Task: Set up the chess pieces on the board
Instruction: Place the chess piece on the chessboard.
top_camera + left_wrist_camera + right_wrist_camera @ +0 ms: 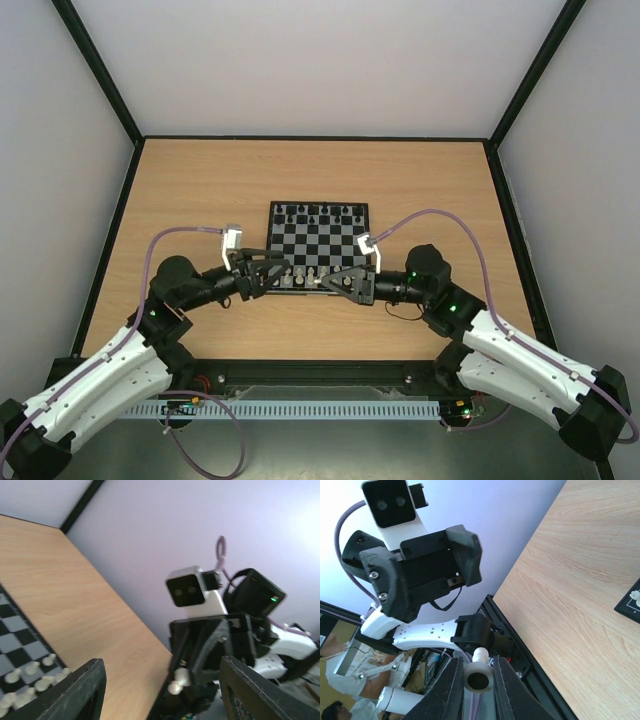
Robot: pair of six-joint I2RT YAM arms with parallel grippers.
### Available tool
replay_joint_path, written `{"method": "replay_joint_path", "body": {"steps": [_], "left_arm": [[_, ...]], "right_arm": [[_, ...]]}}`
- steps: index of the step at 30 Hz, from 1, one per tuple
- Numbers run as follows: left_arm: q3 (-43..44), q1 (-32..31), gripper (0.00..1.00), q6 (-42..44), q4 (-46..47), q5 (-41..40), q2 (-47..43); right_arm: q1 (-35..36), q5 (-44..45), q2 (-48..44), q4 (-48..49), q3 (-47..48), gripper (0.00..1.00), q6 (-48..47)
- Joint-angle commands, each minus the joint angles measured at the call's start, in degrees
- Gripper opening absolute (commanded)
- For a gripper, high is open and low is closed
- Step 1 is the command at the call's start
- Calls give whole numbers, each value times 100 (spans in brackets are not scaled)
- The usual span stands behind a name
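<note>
my right gripper (478,692) is clamped on one cream chess piece (480,657), whose hollow base faces back at my wrist and whose head points out along the fingers toward my left gripper (162,669), so its long axis appears to lie level, not upright. my left jaws stand apart and empty, directly opposite the piece and near it. both grippers sit low over the near edge of the board (330,236), beside the white pieces (298,277) standing there, so i judge the piece must be turned base-down.

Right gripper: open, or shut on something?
Shut on a white chess piece: in the right wrist view the right gripper pinches it from both sides, its hollow base facing the camera.
</note>
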Motion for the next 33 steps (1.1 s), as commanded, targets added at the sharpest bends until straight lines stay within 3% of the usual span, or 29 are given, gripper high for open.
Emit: {"method": "replay_joint_path", "body": {"steps": [1,18,33], "left_arm": [[-306,72,65,-697,1177,1060,14],[-853,72,65,-1698,1846,1472,54],[-960,31,61,-1995,2360,1583,230]], "right_arm": [[-26,120,55,377,-133,10,-269],[-23,-364,363,1352,-63,9,-5],[-29,-892,890,2423,-91,9,565]]}}
